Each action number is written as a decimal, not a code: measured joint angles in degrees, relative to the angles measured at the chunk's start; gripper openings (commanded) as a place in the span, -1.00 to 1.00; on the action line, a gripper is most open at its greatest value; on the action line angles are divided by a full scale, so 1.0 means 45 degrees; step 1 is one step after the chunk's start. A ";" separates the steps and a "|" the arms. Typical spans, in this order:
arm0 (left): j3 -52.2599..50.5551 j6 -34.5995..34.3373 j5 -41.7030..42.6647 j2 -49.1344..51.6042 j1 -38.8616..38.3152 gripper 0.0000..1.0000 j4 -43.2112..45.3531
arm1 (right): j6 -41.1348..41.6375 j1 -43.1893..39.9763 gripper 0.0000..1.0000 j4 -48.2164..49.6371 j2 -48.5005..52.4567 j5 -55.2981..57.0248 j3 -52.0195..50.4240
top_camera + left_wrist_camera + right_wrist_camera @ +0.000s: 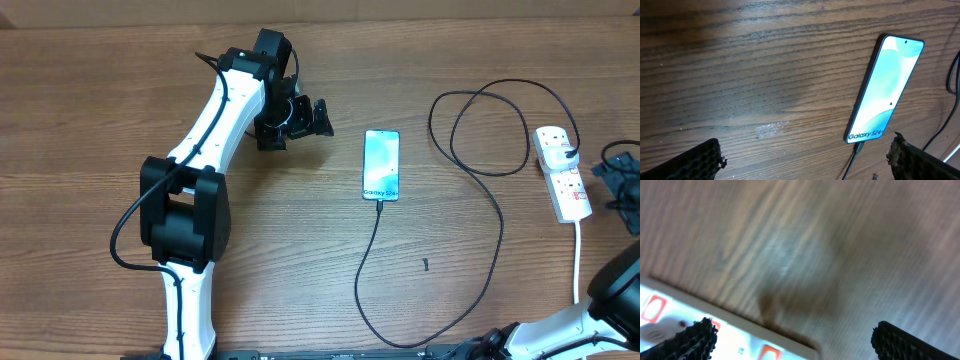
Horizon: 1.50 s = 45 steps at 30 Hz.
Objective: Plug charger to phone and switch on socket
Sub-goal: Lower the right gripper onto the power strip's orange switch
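The phone (381, 165) lies flat mid-table with its screen lit; it also shows in the left wrist view (887, 87). The charger (497, 230), a thin black cable, runs from the phone's bottom edge, where its plug tip (858, 147) sits against the port, loops round and ends at a white plug in the socket (562, 172). My left gripper (305, 118) is open and empty, left of the phone (805, 162). My right gripper (610, 170) is open and empty just right of the socket, whose corner with red switches shows in the right wrist view (715, 335).
A thick white cord (578, 260) runs from the socket toward the front edge. A small dark speck (425, 265) lies on the wooden table (300, 260). The right arm's base (600, 310) sits at the front right.
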 measured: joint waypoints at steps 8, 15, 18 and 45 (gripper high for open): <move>0.0000 0.0005 0.0000 0.0000 0.0005 0.99 0.0000 | -0.0505 0.0529 1.00 0.0248 0.0015 0.0015 0.0000; 0.0000 0.0005 0.0000 0.0000 0.0000 0.99 0.0000 | -0.0568 0.0520 1.00 0.0257 0.0442 -0.0112 0.0000; 0.0000 0.0005 0.0000 0.0000 0.0005 0.99 0.0000 | -0.0641 0.0520 1.00 0.0340 0.0738 -0.0199 0.0000; 0.0000 0.0000 0.0000 0.0000 0.0005 0.99 0.0000 | -0.0777 0.0515 1.00 0.0306 0.1039 -0.0568 0.0015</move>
